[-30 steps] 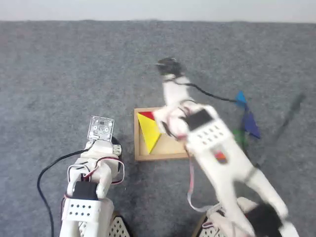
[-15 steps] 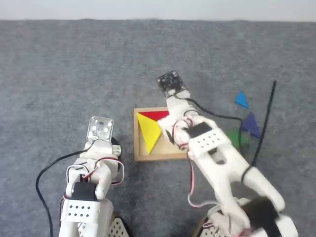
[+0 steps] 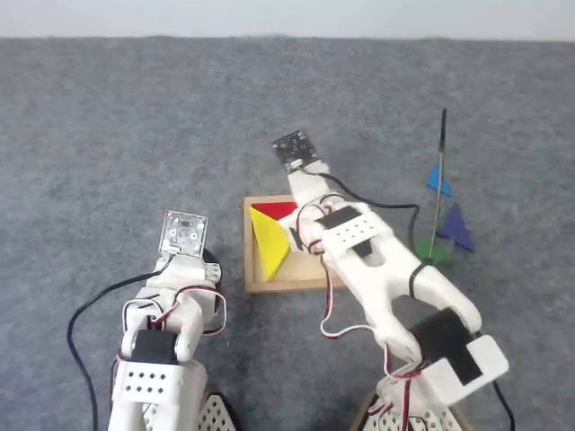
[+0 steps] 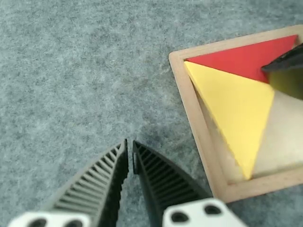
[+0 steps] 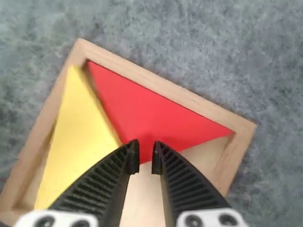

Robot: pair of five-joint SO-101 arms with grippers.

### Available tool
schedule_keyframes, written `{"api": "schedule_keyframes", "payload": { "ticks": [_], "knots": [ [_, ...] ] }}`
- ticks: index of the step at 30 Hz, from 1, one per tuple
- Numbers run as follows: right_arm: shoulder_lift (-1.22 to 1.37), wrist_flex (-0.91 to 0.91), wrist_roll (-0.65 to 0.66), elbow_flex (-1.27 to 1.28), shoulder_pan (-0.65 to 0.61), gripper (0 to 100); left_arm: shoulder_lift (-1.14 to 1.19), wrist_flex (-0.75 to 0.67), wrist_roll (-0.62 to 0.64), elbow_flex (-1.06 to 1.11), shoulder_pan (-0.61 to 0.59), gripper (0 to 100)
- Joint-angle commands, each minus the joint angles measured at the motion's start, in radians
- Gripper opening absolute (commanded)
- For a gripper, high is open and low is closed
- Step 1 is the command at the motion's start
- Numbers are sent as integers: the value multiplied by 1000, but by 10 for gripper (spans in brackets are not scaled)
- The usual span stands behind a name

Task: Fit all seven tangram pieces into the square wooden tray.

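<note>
The tray [image 3: 278, 285] lies mid-table; in it the red triangle [image 3: 274, 210] has its long side along the 12 o'clock rim, apex pointing to 6, and the yellow triangle [image 3: 269, 242] lies along the 9 o'clock rim, apex pointing to 3. The right gripper [image 5: 144, 158] hangs over the red apex, jaws narrowly parted and holding nothing. The left gripper [image 4: 130, 144], jaws all but pressed together, is over carpet at the tray's 9 o'clock.

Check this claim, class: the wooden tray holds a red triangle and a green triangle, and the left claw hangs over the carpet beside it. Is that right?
No: the right wrist view shows the tray holding a red triangle and a yellow triangle, not green. The left claw does hang over the carpet beside it.
</note>
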Motion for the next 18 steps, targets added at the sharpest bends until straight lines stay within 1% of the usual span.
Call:
{"api": "schedule_keyframes", "payload": {
  "ticks": [1,5,10,14,18],
  "knots": [
    [-10,19,12,-54,-58,54,-12,2,5,-8,-5,14],
    [-10,56,12,-54,-76,54,-12,2,5,-8,-5,14],
    [-21,56,12,-60,-51,54,-12,2,5,-8,-5,14],
    [-160,84,12,-32,4,55,-12,2,5,-8,-5,14],
    [-361,165,28,40,62,55,-12,2,5,-8,-5,14]
  ]
}}
